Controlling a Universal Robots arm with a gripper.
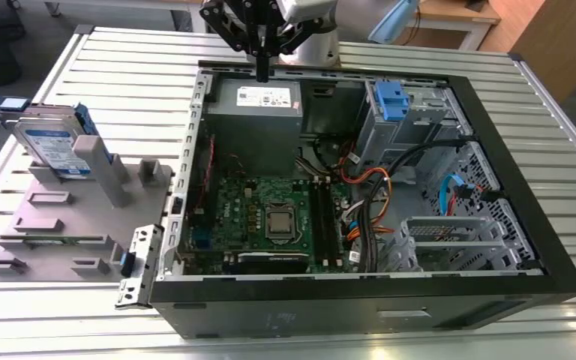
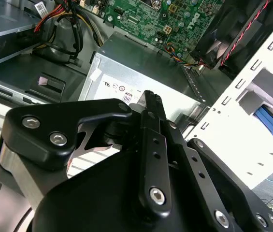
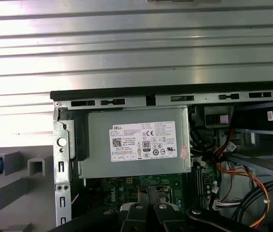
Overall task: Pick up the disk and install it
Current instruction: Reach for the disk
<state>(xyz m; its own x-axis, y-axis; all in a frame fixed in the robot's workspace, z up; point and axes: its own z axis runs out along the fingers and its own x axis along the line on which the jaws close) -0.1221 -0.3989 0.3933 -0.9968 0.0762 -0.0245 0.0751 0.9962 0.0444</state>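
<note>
I see the end effector (image 1: 263,73) with its fingers drawn together and nothing between them. It hangs over the power supply (image 1: 258,101) at the far edge of the open case (image 1: 368,311). In the second wrist view the fingertips (image 2: 150,96) meet above that box's white sticker, and I cannot tell whether they touch it.

Sweeping the exterior view from its left, the disk (image 1: 53,146) stands tilted on edge in a grey fixture (image 1: 58,225). Its white-and-blue label faces the camera and its blue bracket shows at the top. It is well apart from the end effector. Beside the fixture lies the case, with the motherboard (image 1: 268,214) in the middle. A cage with a blue tab (image 1: 393,101) and loose cables sit towards the right.

Everything rests on a slatted metal surface (image 1: 88,322). Wooden furniture (image 1: 558,37) stands beyond its far right corner.
</note>
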